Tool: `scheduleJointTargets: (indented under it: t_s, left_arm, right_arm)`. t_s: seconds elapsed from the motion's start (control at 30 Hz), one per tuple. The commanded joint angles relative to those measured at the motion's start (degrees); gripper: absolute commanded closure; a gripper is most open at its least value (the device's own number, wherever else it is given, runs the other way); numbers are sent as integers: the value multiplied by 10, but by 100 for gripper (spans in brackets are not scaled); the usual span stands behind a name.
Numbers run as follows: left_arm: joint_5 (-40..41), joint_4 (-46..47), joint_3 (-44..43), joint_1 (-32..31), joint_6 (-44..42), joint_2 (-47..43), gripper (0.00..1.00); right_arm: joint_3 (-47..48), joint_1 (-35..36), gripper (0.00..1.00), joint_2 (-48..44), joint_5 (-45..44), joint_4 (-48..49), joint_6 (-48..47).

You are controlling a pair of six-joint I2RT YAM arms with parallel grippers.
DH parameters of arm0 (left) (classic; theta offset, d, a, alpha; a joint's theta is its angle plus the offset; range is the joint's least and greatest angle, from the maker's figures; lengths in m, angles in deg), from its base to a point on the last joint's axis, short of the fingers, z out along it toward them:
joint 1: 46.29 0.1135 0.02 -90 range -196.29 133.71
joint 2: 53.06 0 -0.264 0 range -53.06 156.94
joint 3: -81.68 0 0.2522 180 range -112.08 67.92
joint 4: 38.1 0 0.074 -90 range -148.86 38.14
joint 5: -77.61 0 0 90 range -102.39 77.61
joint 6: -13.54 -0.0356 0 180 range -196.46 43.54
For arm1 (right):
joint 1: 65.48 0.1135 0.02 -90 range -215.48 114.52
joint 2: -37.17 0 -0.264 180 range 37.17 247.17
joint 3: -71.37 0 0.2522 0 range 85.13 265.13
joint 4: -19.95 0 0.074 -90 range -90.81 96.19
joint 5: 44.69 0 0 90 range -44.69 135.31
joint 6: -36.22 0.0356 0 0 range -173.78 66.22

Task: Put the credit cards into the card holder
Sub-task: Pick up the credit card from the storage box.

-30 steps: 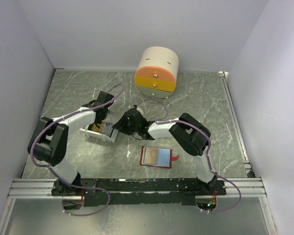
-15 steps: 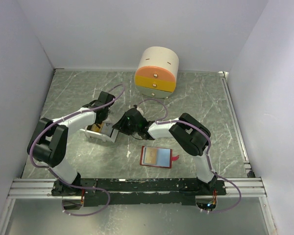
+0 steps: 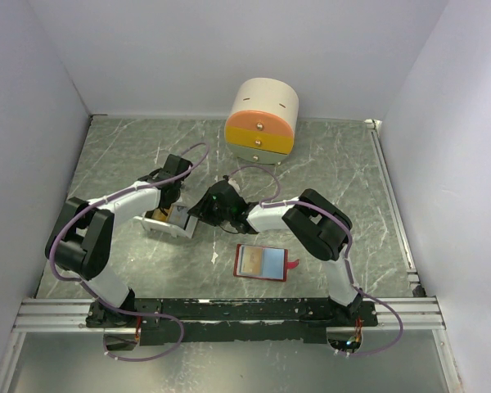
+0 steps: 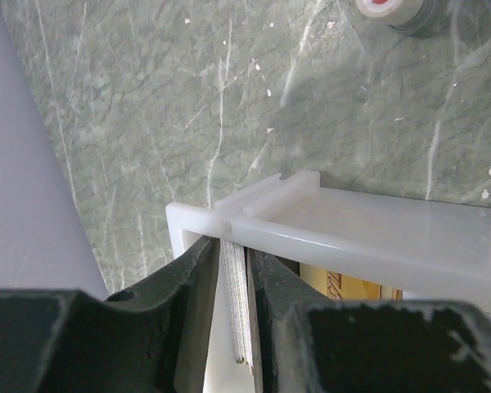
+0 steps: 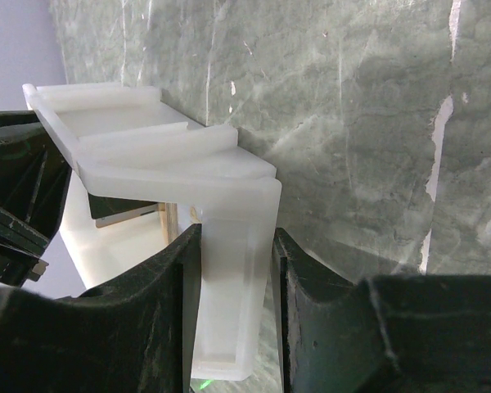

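While the left gripper (image 4: 232, 262) stands narrow astride an upright stack of thin plastic credit cards (image 4: 236, 319) in the white rectangular plastic tray (image 4: 352, 233), left of centre, I cannot tell if it truly pinches. Stiff, light and slick, the cards probably want gripping across their flat faces. The right gripper (image 5: 233, 270) clamps the tray's right end. The open red folding card holder (image 3: 262, 262) lies nearer, to the right, well apart.

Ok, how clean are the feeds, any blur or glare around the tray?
Top external: evenly lit, sharp, no harsh shadows. Left wrist: its own jaws are a dark blur up close, but the white tray rim and the credit cards between them are readable. Right wrist: the tray wall is bright, nearly washed out; jaws soft.
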Motion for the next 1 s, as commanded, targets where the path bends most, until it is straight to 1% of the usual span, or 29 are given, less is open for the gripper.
scheduleJointTargets:
  t_s: [0.0, 0.27, 0.4, 0.5, 0.73, 0.97]
  left_arm:
    - [40, -11, 8, 9, -4, 3, 67]
    - [30, -43, -10, -7, 22, -6, 62]
    - [16, -49, 0, -8, 34, -20, 56]
    - [32, -58, 11, -10, 39, -13, 54]
    - [70, -43, 18, -14, 29, 21, 58]
    - [114, -38, 7, -13, 11, 30, 63]
  right_arm:
    - [-13, -3, 65, 8, -2, -66, -20]
    - [-15, -3, 65, 6, -3, -63, -22]
    - [-18, -3, 65, 3, -4, -61, -21]
    - [-18, -4, 65, 6, -2, -60, -19]
    - [-21, -3, 65, 1, -2, -58, -18]
    - [-34, -4, 65, -6, -3, -52, -16]
